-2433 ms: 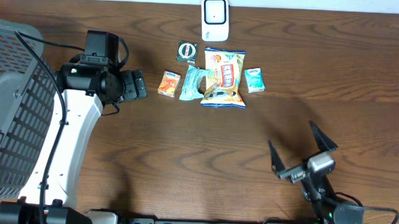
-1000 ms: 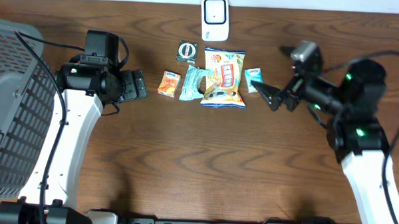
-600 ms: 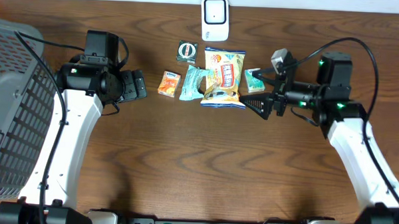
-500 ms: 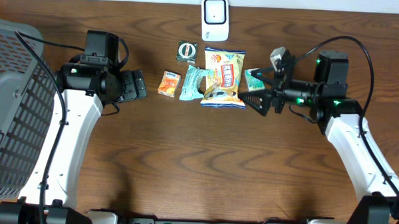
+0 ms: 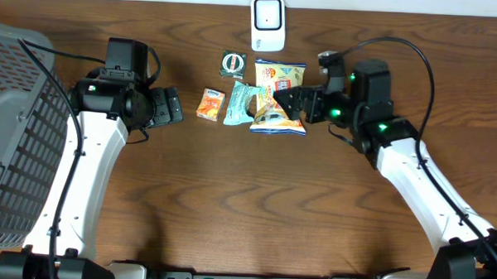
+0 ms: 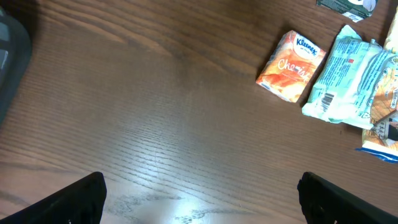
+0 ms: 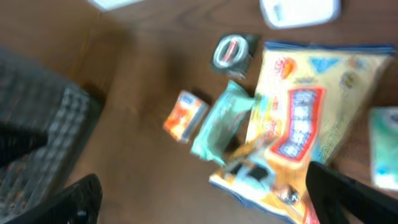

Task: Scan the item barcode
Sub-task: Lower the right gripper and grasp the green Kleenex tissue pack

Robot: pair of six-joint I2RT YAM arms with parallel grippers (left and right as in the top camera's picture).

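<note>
Chips bag [image 5: 277,76]: lying at upper centre of the overhead frame, just below the scanner [image 5: 267,24], its long axis running top to bottom of the frame. Right pincer [image 5: 288,104]: I am hovering it over the bag's right half, jaws spread wide and pinching nothing; the bag is filling the centre-right of its wrist view. Left pincer [image 5: 173,105]: also spread and empty, sitting well to the left, with an orange pack [image 5: 210,104] and a teal packet [image 5: 237,103] lying between. I am judging the right arm the nearer for the pick-up.
</note>
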